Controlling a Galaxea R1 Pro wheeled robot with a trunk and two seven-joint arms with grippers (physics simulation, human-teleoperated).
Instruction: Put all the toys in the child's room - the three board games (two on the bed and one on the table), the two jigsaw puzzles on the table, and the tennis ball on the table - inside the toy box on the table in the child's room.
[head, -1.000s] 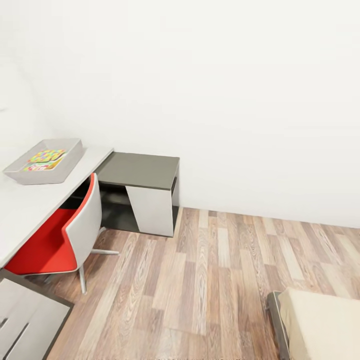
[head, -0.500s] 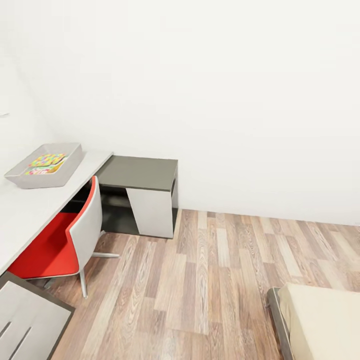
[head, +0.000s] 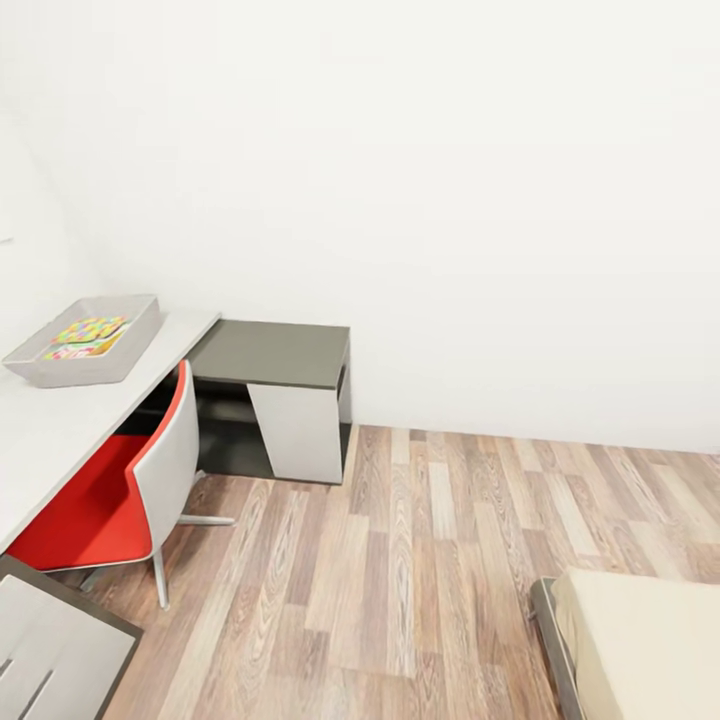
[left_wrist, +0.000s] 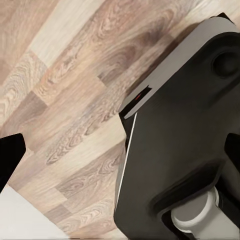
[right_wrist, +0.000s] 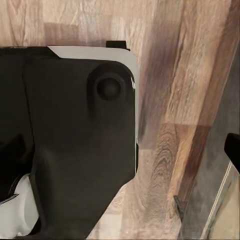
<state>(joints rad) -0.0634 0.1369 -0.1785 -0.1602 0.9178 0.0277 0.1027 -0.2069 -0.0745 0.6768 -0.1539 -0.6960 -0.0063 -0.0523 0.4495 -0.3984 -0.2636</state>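
At about nine o'clock in our head view, the toy box (head: 84, 352) sits on the white desk (head: 60, 430), near its far end; inside it lies a jigsaw puzzle (head: 85, 335) covered in a yellow, pink, blue and green pattern, flat on the bin's floor; whether anything else lies in the bin we cannot tell. Just beyond the desk's far end, between eight and nine o'clock, stands a lower dark grey-topped cabinet (head: 272, 352) against the white wall (head: 450, 200); a red and white chair (head: 130, 490) is tucked against the desk's edge at eight o'clock. A corner of the bed (head: 640, 645) with its beige mattress shows at five o'clock, well apart from the desk, with wood-plank floor (head: 420, 560) between them. Our wrist views look down on the floor (left_wrist: 65, 90) beside a dark robot body (right_wrist: 70, 150); for either hand, we cannot tell how far open it is or whether it holds anything.
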